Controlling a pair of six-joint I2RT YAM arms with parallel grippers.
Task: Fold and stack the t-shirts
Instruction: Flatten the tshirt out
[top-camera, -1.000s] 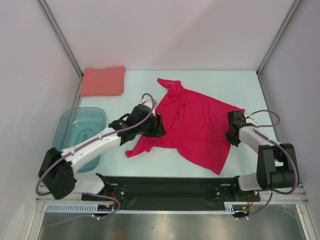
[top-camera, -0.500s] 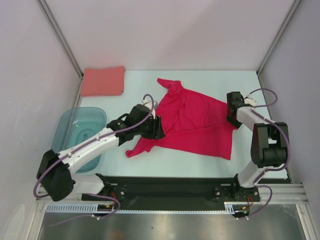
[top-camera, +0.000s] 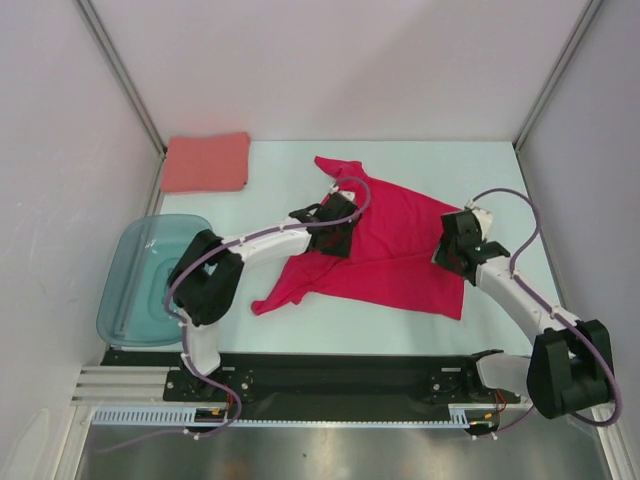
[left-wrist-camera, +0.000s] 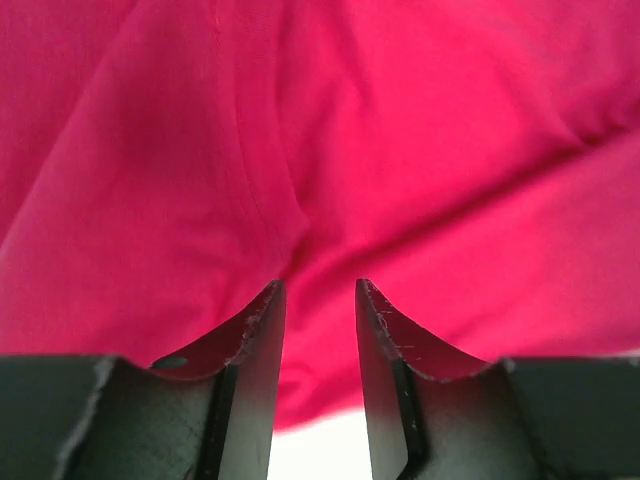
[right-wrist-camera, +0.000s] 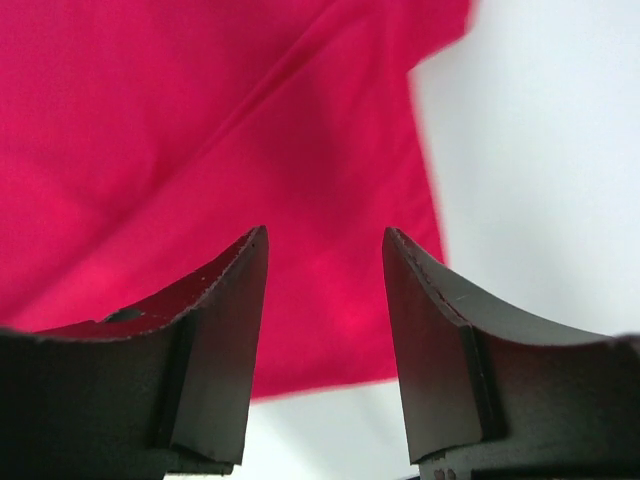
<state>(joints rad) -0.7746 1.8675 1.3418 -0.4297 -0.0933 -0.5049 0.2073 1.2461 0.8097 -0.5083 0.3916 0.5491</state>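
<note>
The crimson-red t-shirt (top-camera: 390, 262) lies spread across the middle of the table, one sleeve trailing toward the front left. The salmon-pink t-shirt (top-camera: 206, 162) rests folded at the back left corner. My left gripper (top-camera: 338, 240) hovers over the red shirt's left-middle; in the left wrist view its jaws (left-wrist-camera: 320, 285) stand a little apart above creased red cloth (left-wrist-camera: 400, 130), gripping nothing. My right gripper (top-camera: 447, 250) is over the shirt's right edge; in the right wrist view it (right-wrist-camera: 325, 232) is open, with flat red cloth (right-wrist-camera: 200, 120) and white table beyond.
A translucent teal tub (top-camera: 150, 280) sits at the left, beside the left arm's base. Frame posts and white walls bound the table (top-camera: 330, 325) at the back and sides. The black base rail runs along the near edge.
The right gripper opened and let go of the red shirt, which now lies with a straight front edge. The left arm reached farther right over the shirt, its jaws narrowing.
</note>
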